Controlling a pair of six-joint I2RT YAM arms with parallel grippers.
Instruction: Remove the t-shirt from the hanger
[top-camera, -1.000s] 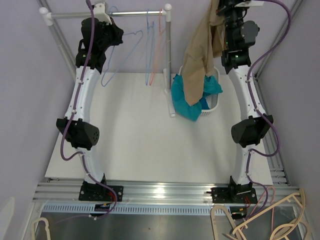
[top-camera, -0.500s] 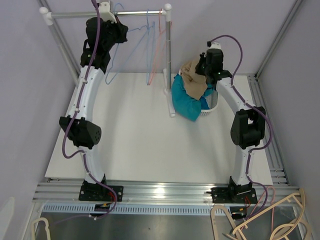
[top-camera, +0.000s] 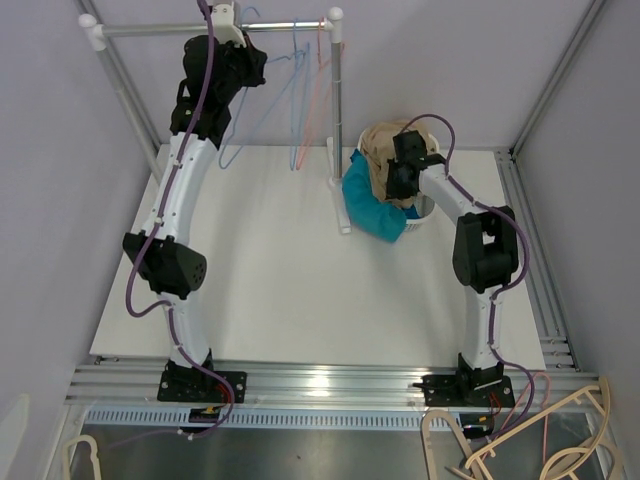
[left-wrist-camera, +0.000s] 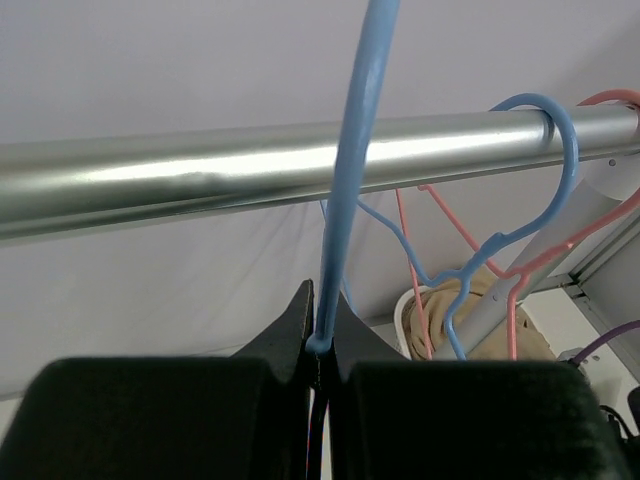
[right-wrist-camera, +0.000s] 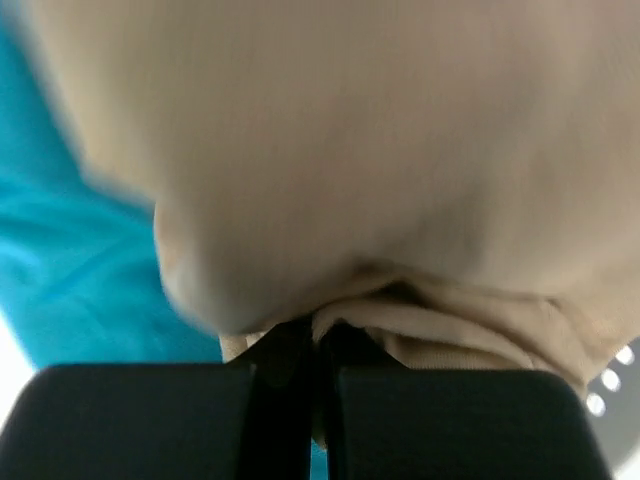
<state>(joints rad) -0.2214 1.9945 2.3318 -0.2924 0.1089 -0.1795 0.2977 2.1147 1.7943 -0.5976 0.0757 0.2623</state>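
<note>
Tan t-shirt (top-camera: 378, 148) is off, crumpled in a heap in the white basket (top-camera: 424, 214) atop a teal garment (top-camera: 365, 205). Light-blue hanger (left-wrist-camera: 352, 180) is bare, its neck upright across the silver rail (left-wrist-camera: 180, 175), pinched in the left claw (left-wrist-camera: 320, 322).

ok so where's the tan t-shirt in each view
Top external: tan t-shirt, centre right, bunched on the white basket.
Left wrist: tan t-shirt, lower right, behind the hangers.
Right wrist: tan t-shirt fills most of the frame.
Shared landmark: white basket, in top and left wrist views.
</note>
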